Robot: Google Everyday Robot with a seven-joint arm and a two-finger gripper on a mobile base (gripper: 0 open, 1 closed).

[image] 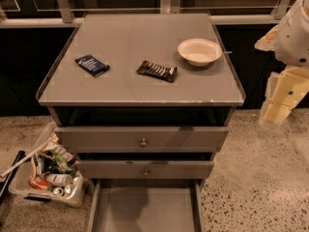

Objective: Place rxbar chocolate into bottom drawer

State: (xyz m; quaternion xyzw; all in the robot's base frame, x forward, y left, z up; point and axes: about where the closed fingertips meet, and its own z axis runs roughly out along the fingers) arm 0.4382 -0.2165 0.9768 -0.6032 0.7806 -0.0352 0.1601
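The rxbar chocolate is a slim dark bar with pale lettering and lies flat on the grey cabinet top, near its middle. The bottom drawer is pulled out at the foot of the cabinet, a wide shallow grey tray with nothing showing in it. My gripper hangs at the right edge of the view, off the cabinet's right side and well to the right of the bar, holding nothing.
A dark blue flat packet lies left of the bar and a white bowl right of it. Two upper drawers with round knobs are slightly pulled out. A clear bin of clutter stands on the floor at the left.
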